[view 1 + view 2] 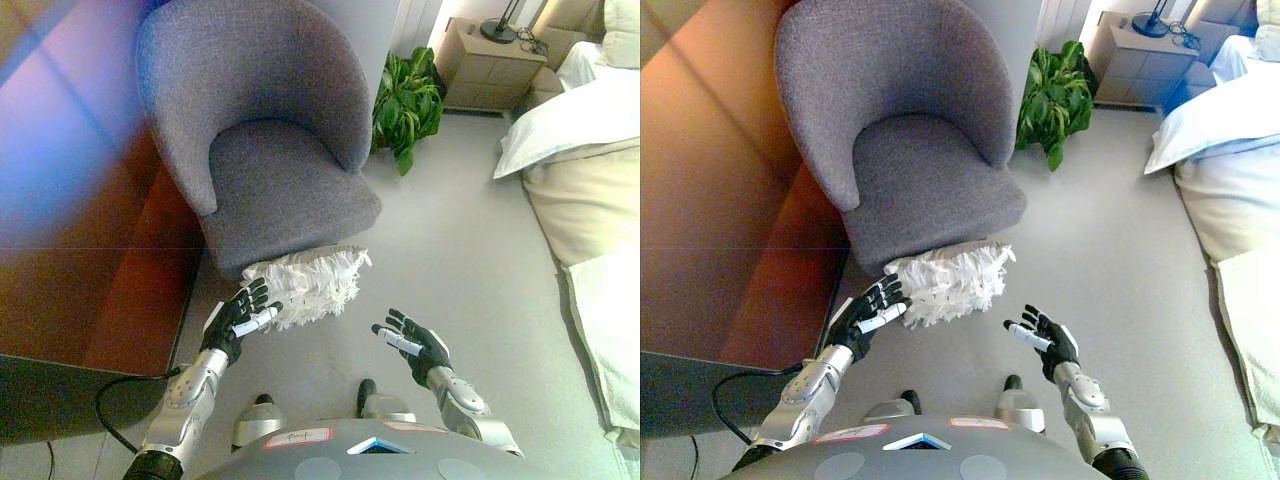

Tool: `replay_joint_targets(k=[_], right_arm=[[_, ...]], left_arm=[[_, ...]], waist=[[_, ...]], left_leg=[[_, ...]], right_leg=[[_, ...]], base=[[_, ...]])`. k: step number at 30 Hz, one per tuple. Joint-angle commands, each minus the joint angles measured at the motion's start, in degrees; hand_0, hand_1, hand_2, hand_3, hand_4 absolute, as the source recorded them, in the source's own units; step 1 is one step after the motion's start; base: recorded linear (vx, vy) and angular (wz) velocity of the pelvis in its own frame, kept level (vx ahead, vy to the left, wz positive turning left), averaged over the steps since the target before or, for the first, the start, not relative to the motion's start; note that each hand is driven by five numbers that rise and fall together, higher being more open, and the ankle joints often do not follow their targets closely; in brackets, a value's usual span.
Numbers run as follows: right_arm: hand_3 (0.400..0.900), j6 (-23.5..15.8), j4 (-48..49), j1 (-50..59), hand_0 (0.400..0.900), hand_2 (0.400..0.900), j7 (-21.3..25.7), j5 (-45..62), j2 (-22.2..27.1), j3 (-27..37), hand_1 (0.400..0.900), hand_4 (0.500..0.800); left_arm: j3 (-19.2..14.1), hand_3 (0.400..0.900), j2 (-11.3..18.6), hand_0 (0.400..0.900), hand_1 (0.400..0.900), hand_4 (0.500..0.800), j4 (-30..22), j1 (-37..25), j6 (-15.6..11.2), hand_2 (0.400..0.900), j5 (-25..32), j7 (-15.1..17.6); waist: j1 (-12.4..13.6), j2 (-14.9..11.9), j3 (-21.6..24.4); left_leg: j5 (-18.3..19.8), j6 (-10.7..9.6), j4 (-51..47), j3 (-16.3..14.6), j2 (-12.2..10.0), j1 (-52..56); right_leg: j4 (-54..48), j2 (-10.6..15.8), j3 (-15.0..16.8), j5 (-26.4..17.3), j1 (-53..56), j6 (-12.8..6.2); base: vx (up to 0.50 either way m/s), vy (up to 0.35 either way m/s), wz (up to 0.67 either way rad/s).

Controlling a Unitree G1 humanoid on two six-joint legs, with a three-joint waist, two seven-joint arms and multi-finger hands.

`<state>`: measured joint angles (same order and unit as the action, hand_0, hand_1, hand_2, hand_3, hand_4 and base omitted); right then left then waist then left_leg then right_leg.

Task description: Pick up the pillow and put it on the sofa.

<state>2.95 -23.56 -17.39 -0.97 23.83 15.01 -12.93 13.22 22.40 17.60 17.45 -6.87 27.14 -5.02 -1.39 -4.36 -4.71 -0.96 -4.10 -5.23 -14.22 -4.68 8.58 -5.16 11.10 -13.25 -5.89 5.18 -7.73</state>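
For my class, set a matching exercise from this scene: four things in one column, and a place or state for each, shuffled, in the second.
Things:
1. pillow
2. potted plant
3. left hand
4. right hand

Places or states:
A. open, at the pillow's left end
B. on the floor against the armchair's front
C. open, apart from the pillow
D. right of the armchair

Pairs: 1-B, 2-D, 3-A, 4-C
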Motion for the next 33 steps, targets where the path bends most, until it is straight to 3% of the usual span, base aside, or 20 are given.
replay_joint_targets(k=[1,8,12,14,17,21,24,27,30,31,33], right_arm=[[0.900,-3.5,5.5,2.6,0.900,0.900,0.3,-1.3,1.6,0.4,0.900,0.800],[0.900,-3.1,5.8,2.6,0.900,0.900,-0.4,-2.4,2.7,0.2,0.900,0.800],[0.900,-3.1,6.2,3.6,0.900,0.900,-1.2,-2.9,4.4,-0.1,0.900,0.800],[0.900,-3.7,6.2,3.8,0.900,0.900,-1.4,-3.2,5.6,-0.3,0.900,0.800],[0.900,-4.2,5.1,3.4,0.900,0.900,-2.1,-2.9,7.0,0.3,0.900,0.800],[0.900,-4.5,5.4,2.3,0.900,0.900,-2.5,-3.3,6.6,0.8,0.900,0.800],[0.900,-4.6,6.9,0.5,0.900,0.900,-2.7,-4.2,6.8,1.0,0.900,0.800],[0.900,-5.9,6.3,-0.4,0.900,0.900,-3.0,-4.4,7.0,1.1,0.900,0.800],[0.900,-6.7,4.9,0.8,0.900,0.900,-3.7,-4.7,6.7,0.5,0.900,0.800],[0.900,-6.5,4.9,0.7,0.900,0.900,-3.8,-4.8,6.5,0.6,0.900,0.800],[0.900,-5.8,5.7,0.0,0.900,0.900,-4.2,-4.2,6.2,0.9,0.900,0.800]], left_arm=[[-2.3,0.900,-0.3,0.900,0.900,0.800,-4.6,-3.6,-4.5,0.900,1.0,-1.2],[-2.3,0.900,0.0,0.900,0.900,0.800,-5.1,-3.3,-4.5,0.900,1.7,-0.6],[-2.5,0.900,0.0,0.900,0.900,0.800,-6.1,-3.2,-5.1,0.900,2.8,-0.4],[-2.1,0.900,0.1,0.900,0.900,0.800,-6.0,-3.1,-6.0,0.900,3.1,-0.6],[-2.8,0.900,-0.4,0.900,0.900,0.800,-5.7,-2.4,-6.2,0.900,5.1,-0.8],[-3.6,0.900,-0.5,0.900,0.900,0.800,-7.2,-1.1,-5.7,0.900,4.8,-2.5],[-3.2,0.900,-0.8,0.900,0.900,0.800,-6.7,-0.3,-7.3,0.900,5.8,-1.0],[-3.2,0.900,-1.9,0.900,0.900,0.800,-5.5,0.5,-9.9,0.900,5.6,-0.6],[-3.2,0.900,-2.6,0.900,0.900,0.800,-5.2,0.5,-10.3,0.900,5.0,0.0],[-3.5,0.900,-2.4,0.900,0.900,0.800,-5.1,0.4,-10.0,0.900,5.0,0.4],[-4.0,0.900,-2.1,0.900,0.900,0.800,-5.0,0.3,-9.7,0.900,4.9,0.2]], waist=[[-0.6,1.9,-1.0],[-0.6,1.6,-1.8],[0.0,0.7,-4.0],[0.3,0.0,-5.1],[1.0,-1.0,-6.6],[1.7,0.2,-7.5],[2.4,3.4,-7.9],[4.2,3.9,-9.1],[4.7,3.1,-9.3],[4.9,3.1,-9.5],[5.1,2.4,-9.3]], left_leg=[[4.4,1.6,3.3,-3.3,-1.0,1.7],[4.6,0.7,7.1,-2.6,-2.6,0.1],[2.7,-0.8,20.8,1.6,-5.5,-5.6],[-1.0,-1.6,29.0,3.6,-6.8,-9.6],[-1.7,-0.8,38.5,4.6,-7.0,-15.3],[-2.6,-0.8,29.0,2.1,-6.7,-14.1],[-10.1,-3.0,11.7,0.3,-6.8,-15.5],[-15.2,-4.1,9.2,0.5,-6.5,-19.4],[-10.3,-3.2,8.4,-0.4,-5.6,-18.5],[-9.9,-1.9,8.7,-2.0,-5.8,-18.3],[-7.9,-0.8,10.0,-2.5,-5.6,-18.3]], right_leg=[[0.2,-1.4,-2.2,2.4,1.9,-0.98],[0.4,-2.7,-1.2,3.2,1.8,0.44],[1.5,-3.4,-0.1,3.5,0.8,2.66],[1.9,-3.2,0.1,3.0,-0.2,3.96],[2.2,-3.0,-0.1,3.0,0.7,5.21],[2.5,-4.4,0.3,5.3,2.9,4.59],[2.2,-7.5,2.4,7.5,4.9,3.98],[1.9,-8.8,3.6,9.6,8.7,4.66],[3.4,-7.7,2.4,11.8,9.8,4.39],[4.9,-7.3,1.4,12.3,9.9,4.17],[6.6,-6.5,0.9,13.3,10.7,3.56]], base=[[0.02,-0.053,-0.01],[0.03,-0.101,-0.06],[0.01,-0.144,-0.20],[0.01,-0.127,-0.22],[0.13,-0.062,-0.11],[0.24,0.092,0.01],[0.35,0.186,-0.18],[0.35,0.122,-0.36],[0.30,0.123,-0.34],[0.34,0.133,-0.21],[0.29,0.113,-0.14]])
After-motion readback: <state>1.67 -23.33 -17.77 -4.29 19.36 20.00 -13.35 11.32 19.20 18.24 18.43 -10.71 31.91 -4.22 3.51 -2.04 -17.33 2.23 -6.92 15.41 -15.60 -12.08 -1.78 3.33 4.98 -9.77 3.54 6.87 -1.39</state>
